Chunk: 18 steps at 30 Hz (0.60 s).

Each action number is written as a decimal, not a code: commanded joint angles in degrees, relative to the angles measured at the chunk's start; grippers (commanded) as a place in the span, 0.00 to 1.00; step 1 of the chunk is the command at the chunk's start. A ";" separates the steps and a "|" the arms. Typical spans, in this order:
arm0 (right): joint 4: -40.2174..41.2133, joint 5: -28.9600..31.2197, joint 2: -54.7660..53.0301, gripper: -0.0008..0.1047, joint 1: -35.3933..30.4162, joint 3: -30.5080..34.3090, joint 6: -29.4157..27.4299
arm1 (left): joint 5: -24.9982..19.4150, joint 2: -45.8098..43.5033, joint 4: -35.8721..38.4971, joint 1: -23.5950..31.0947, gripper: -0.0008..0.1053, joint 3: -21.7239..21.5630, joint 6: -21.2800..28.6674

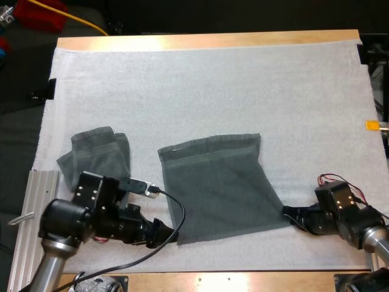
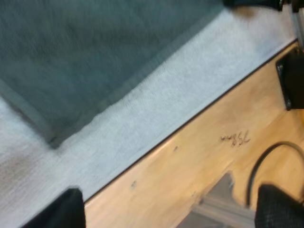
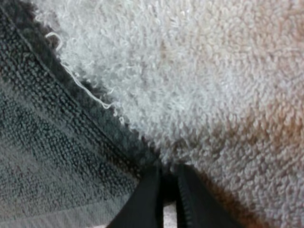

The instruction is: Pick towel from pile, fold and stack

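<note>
Wood of the table (image 1: 243,281) runs along the near side, with the white mat (image 1: 213,85) laid over almost all of it. Nearest to me, the left gripper (image 1: 169,233) sits high over the mat just beside the near left corner of the spread towel (image 1: 219,185). Its fingers (image 2: 66,211) stand wide apart and hold nothing; in the left wrist view they frame bare wood and the mat's edge, and the towel's hemmed corner lies a little beyond them, untouched. On the other side, the right gripper (image 1: 289,214) is down at the near right corner of the same towel. Its fingers (image 3: 145,199) are drawn almost together, and the dark tip of the corner runs in between them, so they pinch the cloth there. In the high view that corner is pulled out to a point toward the gripper. The spread towel itself lies flat and open in the middle of the mat, dark grey-green, slightly skewed, its hemmed far edge tilting up to the right. Farther off to the left, well apart from it, the other towel (image 1: 97,155) lies folded in a flat, slightly askew stack near the mat's left edge, behind the left arm. Beyond both towels the mat stretches bare to the table's far side.
</note>
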 commanded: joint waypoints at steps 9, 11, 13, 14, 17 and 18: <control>1.55 0.95 -0.22 0.03 0.02 0.36 -0.64 | 3.61 -0.23 -16.55 -0.22 0.67 12.48 -9.51; 1.55 0.95 -0.22 0.03 0.02 0.36 -0.64 | 3.61 -0.23 -18.15 -0.22 0.67 14.09 -10.47; 1.55 0.95 -0.22 0.03 0.02 0.36 -0.64 | 3.61 -0.23 -19.91 -0.22 0.67 15.37 -11.76; 1.55 0.95 -0.22 0.03 0.02 0.36 -0.64 | 3.61 -0.17 -20.44 -0.22 0.67 15.56 -12.47; 1.55 0.95 -0.22 0.03 0.02 0.36 -0.64 | 2.73 1.18 -22.61 -0.22 0.67 15.63 -14.34; 1.55 0.95 -0.22 0.03 0.02 0.36 -0.64 | 1.86 2.34 -23.52 -0.22 0.67 15.63 -15.25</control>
